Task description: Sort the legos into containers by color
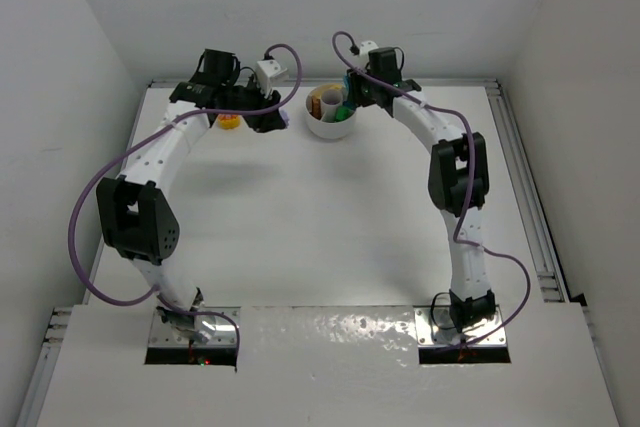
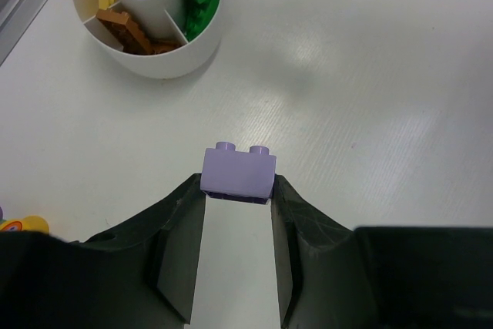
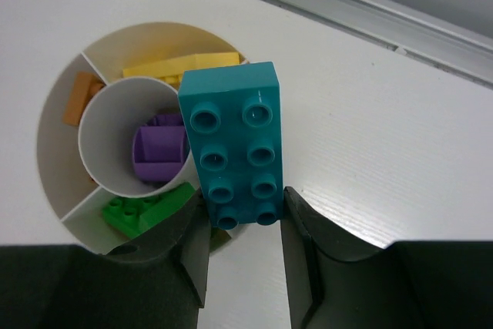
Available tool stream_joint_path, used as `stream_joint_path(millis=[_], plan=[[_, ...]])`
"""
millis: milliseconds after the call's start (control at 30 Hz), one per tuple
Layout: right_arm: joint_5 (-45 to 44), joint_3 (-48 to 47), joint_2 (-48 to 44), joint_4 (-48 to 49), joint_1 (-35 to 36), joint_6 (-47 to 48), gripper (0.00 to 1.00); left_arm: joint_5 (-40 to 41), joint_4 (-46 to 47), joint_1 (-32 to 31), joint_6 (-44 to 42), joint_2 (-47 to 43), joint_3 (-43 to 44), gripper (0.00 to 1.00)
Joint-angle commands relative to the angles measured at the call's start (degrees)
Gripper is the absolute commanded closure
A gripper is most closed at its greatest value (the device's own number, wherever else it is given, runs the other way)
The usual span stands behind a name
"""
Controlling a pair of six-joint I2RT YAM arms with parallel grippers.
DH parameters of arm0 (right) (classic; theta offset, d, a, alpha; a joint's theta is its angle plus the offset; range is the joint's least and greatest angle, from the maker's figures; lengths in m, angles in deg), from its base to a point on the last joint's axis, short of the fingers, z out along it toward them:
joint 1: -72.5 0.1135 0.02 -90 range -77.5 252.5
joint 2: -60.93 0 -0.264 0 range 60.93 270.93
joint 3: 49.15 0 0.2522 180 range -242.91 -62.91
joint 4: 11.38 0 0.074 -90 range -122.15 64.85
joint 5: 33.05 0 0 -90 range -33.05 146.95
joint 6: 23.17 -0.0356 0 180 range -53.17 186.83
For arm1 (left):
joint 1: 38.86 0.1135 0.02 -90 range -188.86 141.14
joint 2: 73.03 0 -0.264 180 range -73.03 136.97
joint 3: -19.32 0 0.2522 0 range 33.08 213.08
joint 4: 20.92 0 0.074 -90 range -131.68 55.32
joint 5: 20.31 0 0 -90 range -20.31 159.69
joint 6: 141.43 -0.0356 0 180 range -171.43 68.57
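right gripper (image 3: 243, 207) holds a teal brick (image 3: 231, 136) over the dish (image 3: 48, 138); left gripper (image 2: 237, 189) holds a purple brick (image 2: 239, 169) well short of it. risk: released off-centre, the teal brick could land among green bricks (image 3: 142, 209).

The left arm (image 1: 160, 162) and right arm (image 1: 455, 172) arch from the near edge of the table (image 1: 320, 237) toward its far edge. The left gripper (image 2: 237, 193) pinches a lilac brick (image 2: 239, 173); the right gripper (image 3: 240, 217) clamps one end of a teal brick (image 3: 231, 140).
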Motion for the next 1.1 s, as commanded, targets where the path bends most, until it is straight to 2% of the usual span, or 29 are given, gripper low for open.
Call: stream_joint_path(millis=[0,100,233,333,533,700,1067], plan=[[-0.3,-1.2,-2.3,-1.5,0.0,0.8,1.0,-0.7,1.7,0.7,0.1,-0.3,0.7,1.0],[1.2,-0.2,-3.0,0.2,-0.5,-2.5,1.0,-0.7,1.5,0.7,0.3,-0.5,1.0,1.0],[1.5,5.0,-7.6,5.6,-0.7,-2.6,1.0,-0.2,1.1,0.7,-0.1,-1.2,0.5,1.0],[0.9,5.0,-9.0,6.3,-0.9,-2.3,1.0,-0.5,1.3,0.7,0.0,-1.2,0.0,1.0],[-5.9,0.4,-4.2,2.9,-1.2,-4.2,1.0,-0.7,1.7,0.7,0.3,-1.2,0.6,1.0],[-7.4,0.2,-2.5,6.4,-1.1,-6.1,1.0,-0.6,1.2,0.7,0.3,-1.3,0.6,1.0],[-4.6,5.5,-2.1,9.8,-0.2,-7.3,1.0,-0.7,1.1,0.7,0.3,-1.5,0.6,1.0]])
